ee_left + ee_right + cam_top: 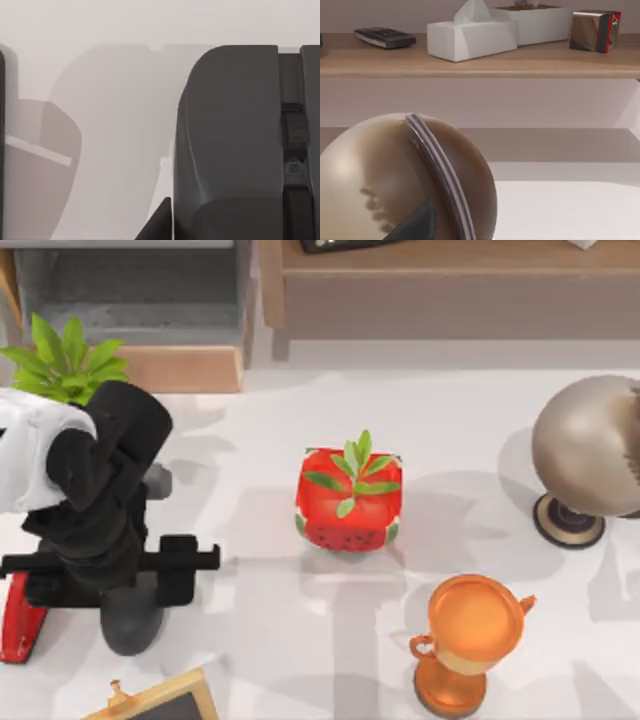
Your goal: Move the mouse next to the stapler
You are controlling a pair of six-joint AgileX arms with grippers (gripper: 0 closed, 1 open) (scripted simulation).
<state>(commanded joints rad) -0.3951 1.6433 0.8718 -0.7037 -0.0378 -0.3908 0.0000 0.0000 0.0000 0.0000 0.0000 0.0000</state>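
Note:
A dark grey mouse (130,620) lies on the white table near the front left, a short way right of the red stapler (20,625) at the left edge. My left gripper (110,575) hangs directly over the mouse, its fingers spread wide on either side and open. In the left wrist view the mouse (235,140) looms very close. My right arm is parked at the right, where its wrist view shows one dark fingertip (415,225) in front of a beige ball (395,180).
A watermelon-patterned cube planter (348,500) stands mid-table. An orange trophy (468,640) is at the front right and the beige ball on a stand (590,455) at the right edge. A green plant (65,365) and a wood-framed board (160,702) flank my left arm.

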